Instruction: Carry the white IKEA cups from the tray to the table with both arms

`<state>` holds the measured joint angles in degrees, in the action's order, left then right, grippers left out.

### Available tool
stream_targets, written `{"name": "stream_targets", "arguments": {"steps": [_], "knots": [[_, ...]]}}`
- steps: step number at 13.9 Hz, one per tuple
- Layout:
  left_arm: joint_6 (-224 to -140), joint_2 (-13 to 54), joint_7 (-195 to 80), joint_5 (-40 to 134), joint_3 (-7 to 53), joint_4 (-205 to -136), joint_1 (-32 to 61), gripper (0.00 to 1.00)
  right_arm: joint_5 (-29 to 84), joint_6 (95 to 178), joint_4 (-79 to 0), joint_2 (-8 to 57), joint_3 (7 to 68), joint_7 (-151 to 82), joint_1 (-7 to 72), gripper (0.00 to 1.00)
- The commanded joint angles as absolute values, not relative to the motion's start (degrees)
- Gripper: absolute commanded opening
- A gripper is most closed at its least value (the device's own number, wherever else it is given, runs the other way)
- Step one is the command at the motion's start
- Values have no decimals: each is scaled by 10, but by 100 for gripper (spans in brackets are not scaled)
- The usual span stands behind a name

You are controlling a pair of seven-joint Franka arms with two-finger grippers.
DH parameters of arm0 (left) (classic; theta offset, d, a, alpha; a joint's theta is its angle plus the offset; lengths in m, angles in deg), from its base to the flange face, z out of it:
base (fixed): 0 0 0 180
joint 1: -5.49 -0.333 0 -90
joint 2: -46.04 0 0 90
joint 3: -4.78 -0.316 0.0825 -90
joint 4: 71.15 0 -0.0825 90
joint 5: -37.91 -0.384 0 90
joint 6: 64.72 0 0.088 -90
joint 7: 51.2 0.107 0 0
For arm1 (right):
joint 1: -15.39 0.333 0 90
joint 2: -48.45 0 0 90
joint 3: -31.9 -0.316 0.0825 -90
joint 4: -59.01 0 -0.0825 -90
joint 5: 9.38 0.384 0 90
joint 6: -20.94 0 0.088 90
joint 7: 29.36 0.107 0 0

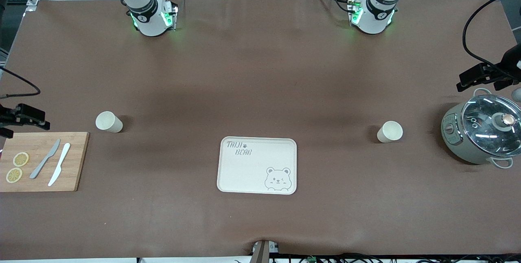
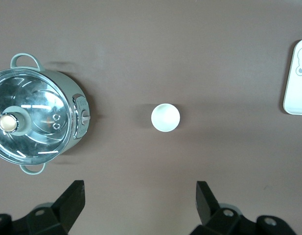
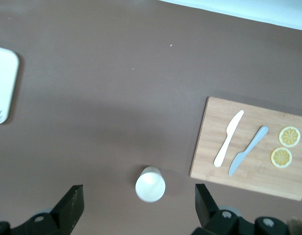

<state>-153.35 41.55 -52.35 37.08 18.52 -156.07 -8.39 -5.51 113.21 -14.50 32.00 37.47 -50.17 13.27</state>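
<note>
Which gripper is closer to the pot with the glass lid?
Left. The left gripper, fingers open, is up over the table near the pot, beside one cup. The right gripper, also open, is at the cutting board's end.

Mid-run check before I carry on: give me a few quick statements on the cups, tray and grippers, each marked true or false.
1. Both white cups, one toward the right arm's end and one toward the left arm's end, stand on the table outside the bear tray. True.
2. The left gripper holds a cup. False: it is open and empty, above the cup beside the pot.
3. The right gripper is open. True.
4. A cup sits on the cutting board. False: the board holds two knives and two lemon slices.
</note>
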Motion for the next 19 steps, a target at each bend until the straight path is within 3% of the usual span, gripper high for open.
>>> {"name": "stream_targets", "arguments": {"steps": [1, 7, 12, 19], "knots": [[-1525, 431, -526, 382, 188, -1557, -88, 100, -63, 1085, -151, 371, 376, -496, 134, 100], [-1531, 417, -528, 374, 188, -1559, -87, 100, -73, 995, -167, 447, 375, -443, 150, 100], [-1530, 416, -528, 377, 188, -1558, -85, 100, -106, 992, -265, 526, 366, -423, 163, 100], [-1553, 408, -528, 377, 188, -1557, -81, 100, -108, 1002, -264, 521, 340, -422, 142, 100]]}}
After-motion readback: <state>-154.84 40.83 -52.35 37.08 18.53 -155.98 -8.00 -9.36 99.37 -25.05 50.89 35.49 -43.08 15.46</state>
